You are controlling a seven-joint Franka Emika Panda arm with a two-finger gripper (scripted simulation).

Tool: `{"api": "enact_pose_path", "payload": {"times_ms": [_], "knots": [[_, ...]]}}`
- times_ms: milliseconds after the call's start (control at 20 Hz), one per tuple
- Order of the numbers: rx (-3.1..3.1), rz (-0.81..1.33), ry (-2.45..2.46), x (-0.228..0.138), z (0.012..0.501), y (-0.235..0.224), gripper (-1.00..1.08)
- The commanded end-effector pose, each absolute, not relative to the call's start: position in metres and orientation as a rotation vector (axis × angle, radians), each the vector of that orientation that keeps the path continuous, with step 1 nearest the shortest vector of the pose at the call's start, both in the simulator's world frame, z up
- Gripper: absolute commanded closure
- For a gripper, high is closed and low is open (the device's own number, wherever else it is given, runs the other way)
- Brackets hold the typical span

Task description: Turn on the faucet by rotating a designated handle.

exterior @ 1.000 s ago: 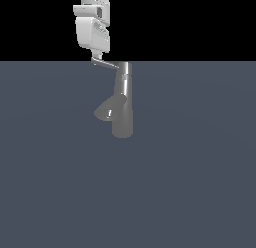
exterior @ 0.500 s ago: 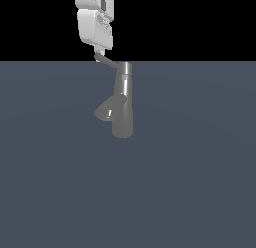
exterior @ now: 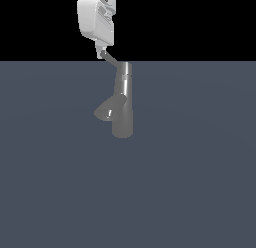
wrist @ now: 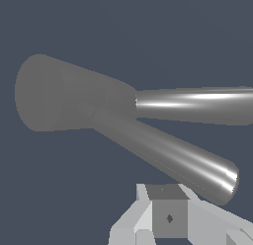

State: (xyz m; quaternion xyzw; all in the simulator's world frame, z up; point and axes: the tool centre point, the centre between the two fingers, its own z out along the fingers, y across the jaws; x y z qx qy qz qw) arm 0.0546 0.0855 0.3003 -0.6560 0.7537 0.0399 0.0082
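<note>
While the faucet (exterior: pixel 122 109) stands upright on the flat grey-blue floor (exterior: pixel 200 182) near the middle of the exterior view, its shiny column rises to the line where the floor meets the black background; the cone-shaped spout (exterior: pixel 107 109) angles out of the column's side toward the exterior view's left, widening to a dull round mouth; the handle (exterior: pixel 111 58), a thin flat lever, projects from the column's top up and toward the exterior view's left, much slimmer than the spout; the white gripper (exterior: pixel 102 51) hangs down from above, and its lower tip meets the handle's outer end, so that the lever's free end lies right at the fingers, though whether it sits between them or only beside them cannot be told; whether the jaws are spread or clenched cannot be told either, since the fingers merge into one pale block in the exterior view; in the wrist view the faucet (wrist: pixel 192 104) and its spout (wrist: pixel 168 152) fill the frame over the floor, and grey-white finger parts (wrist: pixel 168 217) show at the edge, close to the handle's bright end but not clearly touching it.
</note>
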Motion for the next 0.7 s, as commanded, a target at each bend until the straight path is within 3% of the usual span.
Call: {"api": "enact_pose_path", "payload": {"times_ms": [0, 250, 650], "knots": [[-2.052, 0.136, 2.369, 0.045, 0.299, 0.077, 1.08], [-2.056, 0.132, 2.357, 0.040, 0.303, 0.078, 1.08], [-2.056, 0.136, 2.362, 0.029, 0.302, 0.026, 1.08]]}}
